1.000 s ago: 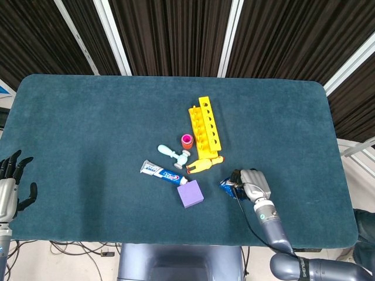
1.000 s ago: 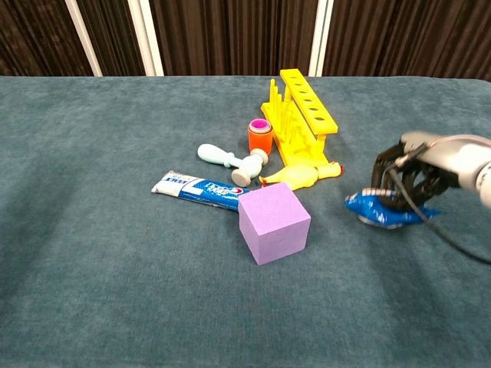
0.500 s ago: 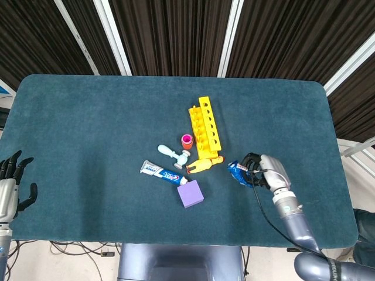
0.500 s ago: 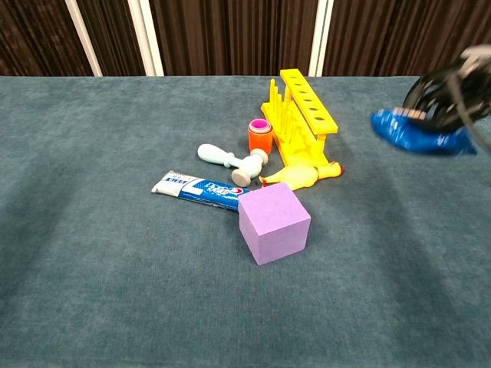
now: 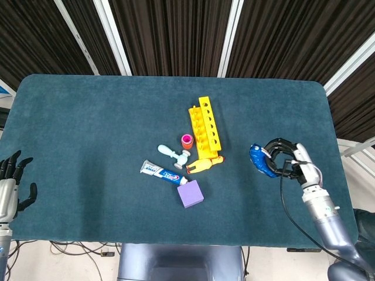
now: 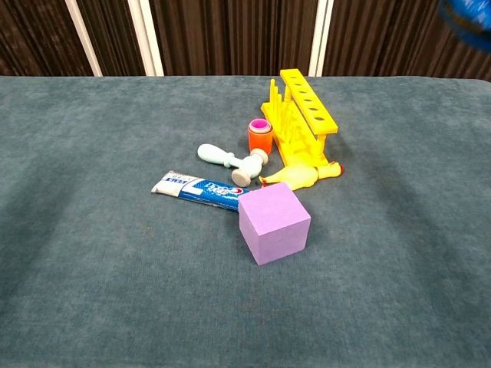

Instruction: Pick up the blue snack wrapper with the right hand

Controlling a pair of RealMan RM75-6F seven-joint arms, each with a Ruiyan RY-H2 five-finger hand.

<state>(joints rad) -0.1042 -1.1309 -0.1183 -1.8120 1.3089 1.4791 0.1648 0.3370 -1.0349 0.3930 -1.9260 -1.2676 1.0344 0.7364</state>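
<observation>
The blue snack wrapper (image 5: 258, 160) is off the table, held in my right hand (image 5: 283, 161), whose dark fingers curl around it at the right side of the head view. In the chest view only a blue sliver of the wrapper (image 6: 468, 13) shows at the top right corner, and the right hand itself is out of that frame. My left hand (image 5: 10, 178) hangs at the far left edge of the head view, off the table, with its fingers spread and nothing in it.
On the teal table (image 5: 88, 129), mid-table, lie a yellow rack (image 5: 204, 127), a rubber chicken (image 5: 204, 164), an orange-pink cup (image 5: 187, 140), a pale blue toy hammer (image 5: 173, 154), a toothpaste tube (image 5: 162, 173) and a purple cube (image 5: 190, 194).
My right hand has lifted the blue wrapper off the table and carried it up and to the right, nearly out of the chest view. The left hand has not moved.
</observation>
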